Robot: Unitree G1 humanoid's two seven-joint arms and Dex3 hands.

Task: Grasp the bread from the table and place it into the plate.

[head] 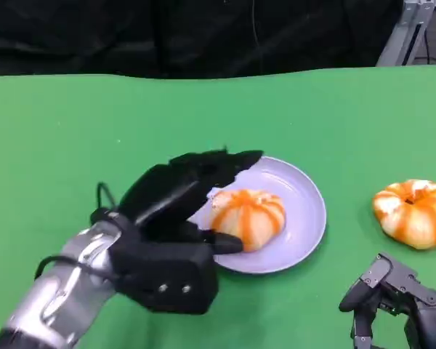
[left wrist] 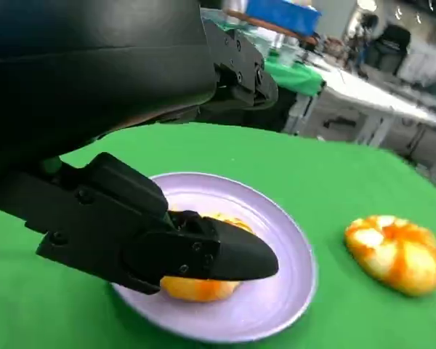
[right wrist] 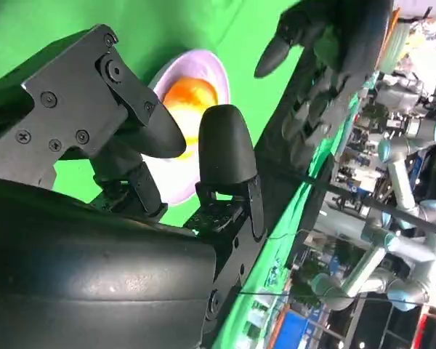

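A round bread with orange stripes (head: 251,214) lies on the lilac plate (head: 305,211) at the middle of the green table. My left hand (head: 167,218) reaches over the plate's near left side. Its thumb is raised clear of the bread, and its fingers stretch out above the plate, apart from the bread. In the left wrist view the thumb (left wrist: 203,251) crosses in front of the bread (left wrist: 200,289) on the plate (left wrist: 276,291). A second striped bread (head: 414,211) sits on the table to the right. My right hand (head: 392,298) hovers low at the near right, holding nothing.
The green table (head: 58,145) ends at a dark backdrop behind. A metal frame (head: 410,29) stands at the far right corner. The right wrist view shows the plate (right wrist: 203,65) and my left hand (right wrist: 327,43) beyond my right hand's fingers (right wrist: 225,145).
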